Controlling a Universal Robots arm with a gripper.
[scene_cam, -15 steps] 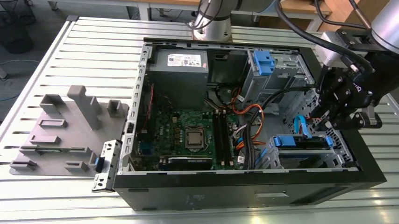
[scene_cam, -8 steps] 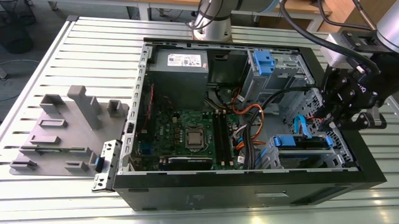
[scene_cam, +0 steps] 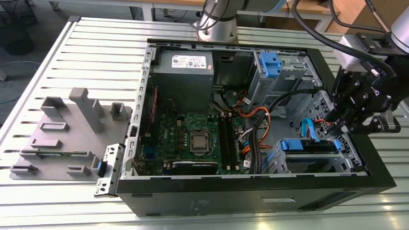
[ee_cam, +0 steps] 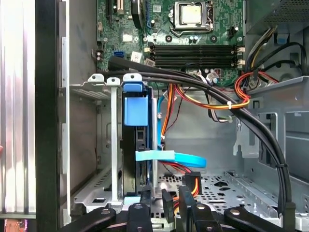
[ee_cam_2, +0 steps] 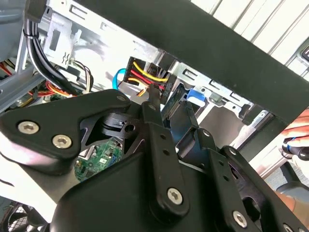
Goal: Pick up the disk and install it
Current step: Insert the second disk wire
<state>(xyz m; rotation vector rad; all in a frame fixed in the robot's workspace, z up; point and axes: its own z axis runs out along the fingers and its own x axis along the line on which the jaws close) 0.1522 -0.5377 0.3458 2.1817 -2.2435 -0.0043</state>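
The disk (scene_cam: 300,146), in its blue carrier, sits in the lower drive cage at the near corner of the open computer case (scene_cam: 255,191), on the exterior view's right. In the first wrist view the disk (ee_cam: 137,145) stands on edge between the cage's metal rails, blue tab up. My gripper (scene_cam: 338,125) hangs just over the case's wall beside that cage. Its fingers (ee_cam: 145,199) are apart, one at the disk's end, and a black power plug (ee_cam: 167,199) with red and yellow wires lies between them. In the second wrist view the gripper (ee_cam_2: 170,104) points at the blue tab (ee_cam_2: 195,95).
A second blue carrier (scene_cam: 270,64) sits in the upper bay. The grey power supply (scene_cam: 185,64), motherboard (scene_cam: 191,139) and thick black cables (ee_cam: 217,92) crowd the case. A grey fixture (scene_cam: 64,134) lies on the slatted table. A person's hand (ee_cam_2: 297,140) holds a tool outside the case.
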